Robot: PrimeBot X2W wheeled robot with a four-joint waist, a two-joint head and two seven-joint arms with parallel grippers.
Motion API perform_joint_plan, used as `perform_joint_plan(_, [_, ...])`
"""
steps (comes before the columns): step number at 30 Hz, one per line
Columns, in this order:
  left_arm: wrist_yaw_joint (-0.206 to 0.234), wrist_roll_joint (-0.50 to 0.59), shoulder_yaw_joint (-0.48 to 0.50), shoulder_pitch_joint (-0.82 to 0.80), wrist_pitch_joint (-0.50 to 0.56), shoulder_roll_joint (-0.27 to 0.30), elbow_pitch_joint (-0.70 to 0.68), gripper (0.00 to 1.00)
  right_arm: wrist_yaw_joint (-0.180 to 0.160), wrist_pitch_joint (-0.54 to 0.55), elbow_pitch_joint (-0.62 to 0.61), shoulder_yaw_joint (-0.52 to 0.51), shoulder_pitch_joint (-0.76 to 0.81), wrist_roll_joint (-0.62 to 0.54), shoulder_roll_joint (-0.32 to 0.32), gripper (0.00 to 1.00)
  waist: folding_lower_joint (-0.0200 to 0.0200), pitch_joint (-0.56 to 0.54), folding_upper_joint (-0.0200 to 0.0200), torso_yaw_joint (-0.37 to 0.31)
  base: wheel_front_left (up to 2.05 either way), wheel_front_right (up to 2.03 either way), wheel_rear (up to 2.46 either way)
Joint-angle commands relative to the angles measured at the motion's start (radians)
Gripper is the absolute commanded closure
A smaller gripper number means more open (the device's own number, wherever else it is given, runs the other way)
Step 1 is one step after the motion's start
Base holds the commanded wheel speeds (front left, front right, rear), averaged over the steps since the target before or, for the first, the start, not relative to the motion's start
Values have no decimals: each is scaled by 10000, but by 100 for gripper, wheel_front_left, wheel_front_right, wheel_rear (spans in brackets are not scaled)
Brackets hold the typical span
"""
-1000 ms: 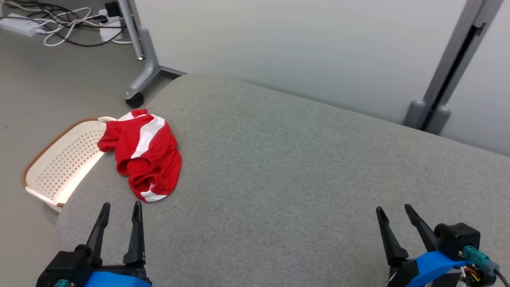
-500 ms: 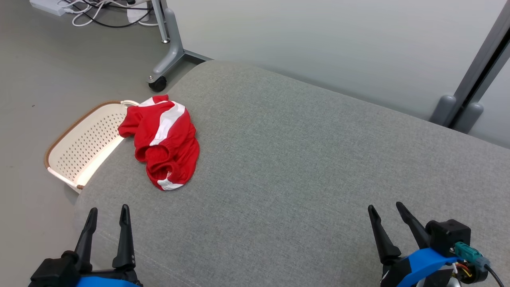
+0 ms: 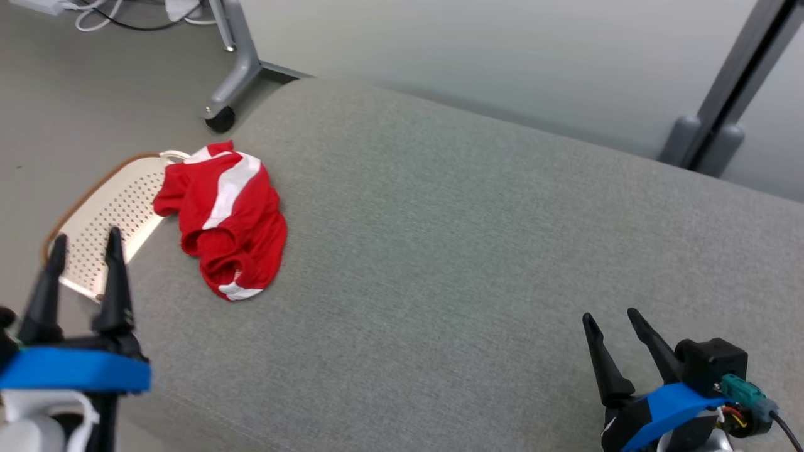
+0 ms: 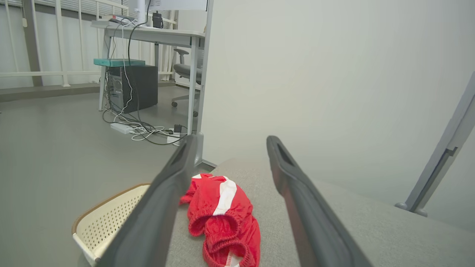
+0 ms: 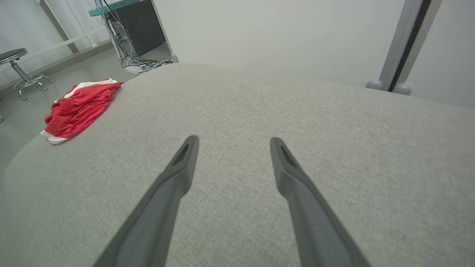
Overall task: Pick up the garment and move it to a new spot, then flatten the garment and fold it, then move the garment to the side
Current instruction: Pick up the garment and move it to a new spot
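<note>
Left hand (image 3: pixel 86 235) open, empty; steer it onto crumpled red-and-white fabric garment (image 3: pixel 229 226), pinch thick fold, lift.

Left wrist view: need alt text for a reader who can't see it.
A crumpled red garment with a white stripe lies near the end of a grey cushion, framed between the two fingers of the open left gripper. A perforated cream basket sits beside that end; a desk and cables stand behind.
</note>
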Motion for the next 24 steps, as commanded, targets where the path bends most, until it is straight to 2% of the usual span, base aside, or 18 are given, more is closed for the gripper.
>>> perform_joint_plan(1, [-14, -170, 125, -317, 293, 169, -90, 0, 5, -12, -74, -21, -158, -35, -26, 0, -1, 129, -2, -74, 0, 0, 0])
perform_joint_plan(7, [100, -1614, 732, -1687, 2797, 1038, 464, 0, 5, 115, -343, 2, -549, -248, -43, 0, -1, 1098, -2, -692, 0, 0, 0])
perform_joint_plan(13, [653, -2316, 1233, -2636, 4474, 1787, 1599, 0, 5, 278, -849, -116, -1025, -407, -403, 0, -1, 2510, -2, -1407, 0, 0, 0])
perform_joint_plan(20, [1168, -2705, 1624, -3593, 5283, 2258, 2643, 0, 4, 636, -1711, -314, -1365, -532, -816, 0, -1, 4011, -2, -2094, 0, 0, 0])
perform_joint_plan(24, [1286, -2707, 1596, -4140, 5710, 2677, 3660, 0, 4, 788, -2091, -394, -1465, -529, -970, 0, -1, 4564, -2, -2388, 0, 0, 0])
